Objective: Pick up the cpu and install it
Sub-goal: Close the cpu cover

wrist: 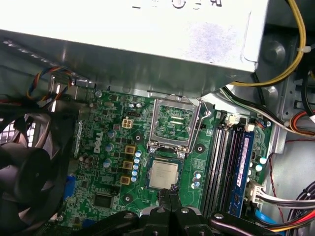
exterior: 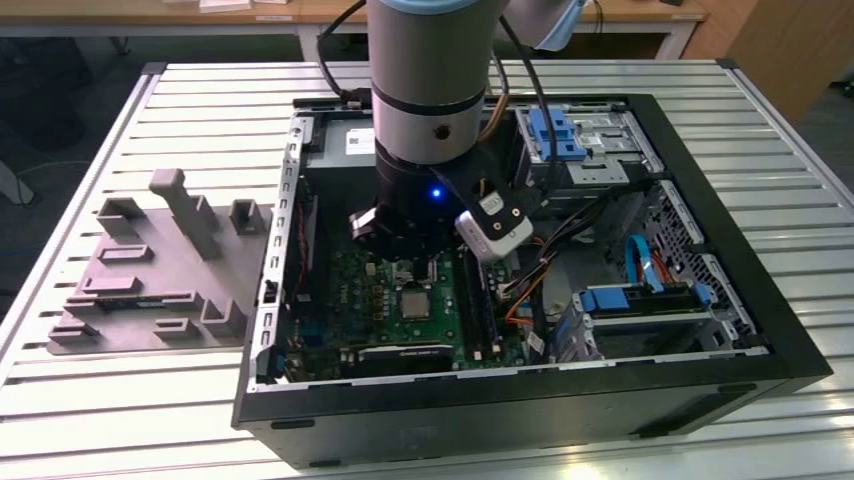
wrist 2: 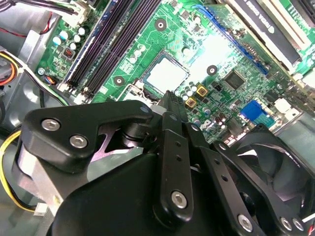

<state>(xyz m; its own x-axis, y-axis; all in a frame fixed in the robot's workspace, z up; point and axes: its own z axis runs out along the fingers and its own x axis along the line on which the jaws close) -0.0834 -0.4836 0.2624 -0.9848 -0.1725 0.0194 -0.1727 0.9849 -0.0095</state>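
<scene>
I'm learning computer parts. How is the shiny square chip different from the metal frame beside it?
The cpu is a solid silvery square; the metal frame is hollow, with green motherboard showing through. The cpu lies flat; the metal frame is flipped open beside it. Both are squarish and shiny, and both sit on the motherboard.
</scene>
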